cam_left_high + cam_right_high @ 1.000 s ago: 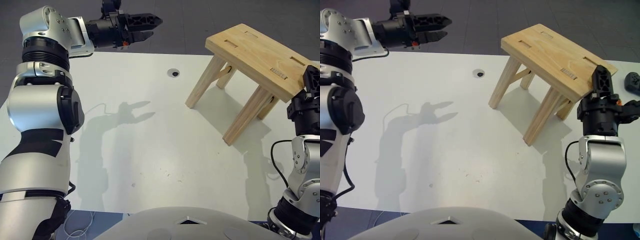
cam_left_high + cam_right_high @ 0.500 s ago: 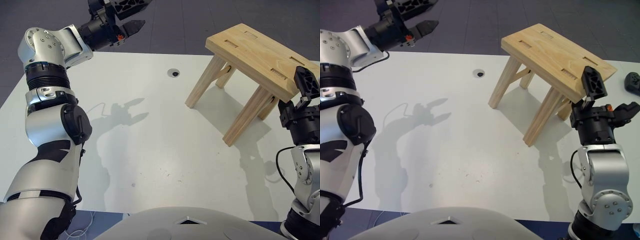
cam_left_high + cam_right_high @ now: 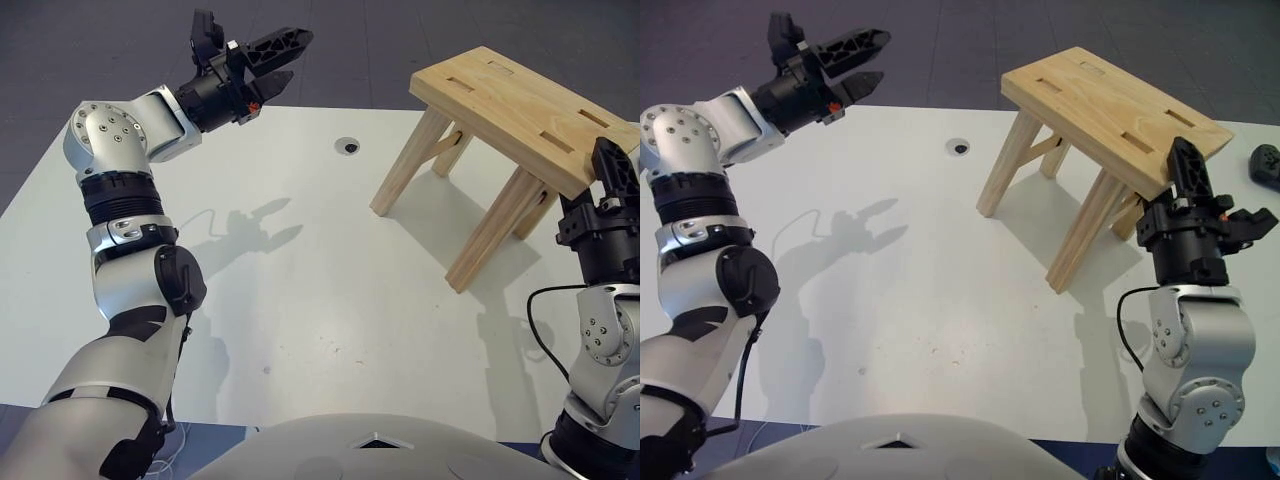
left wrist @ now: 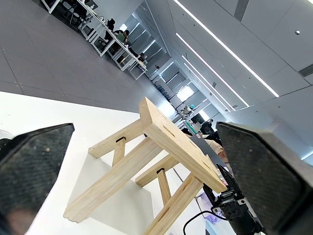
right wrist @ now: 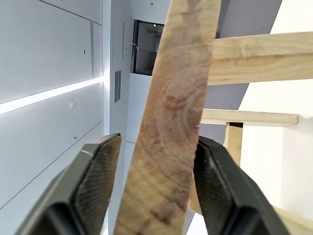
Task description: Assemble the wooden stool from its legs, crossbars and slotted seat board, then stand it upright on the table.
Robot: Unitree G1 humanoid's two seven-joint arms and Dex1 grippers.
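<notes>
Right gripper point(image 3: 1188, 170), back after a brief dip, is pinching the near-right edge of the seat board point(image 3: 1110, 100) while the empty, wide-open left gripper point(image 3: 880, 58) is swinging aloft; the stool point(image 3: 1092, 215) is standing upright on the table point(image 3: 940, 260), apparently finished.

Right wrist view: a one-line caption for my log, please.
Right gripper grips the seat board edge of the standing wooden stool.

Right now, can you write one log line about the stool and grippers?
stool: assembled, upright on table | left gripper: open, empty, raised near table's far edge | right gripper: closed on stool's seat edge
</notes>
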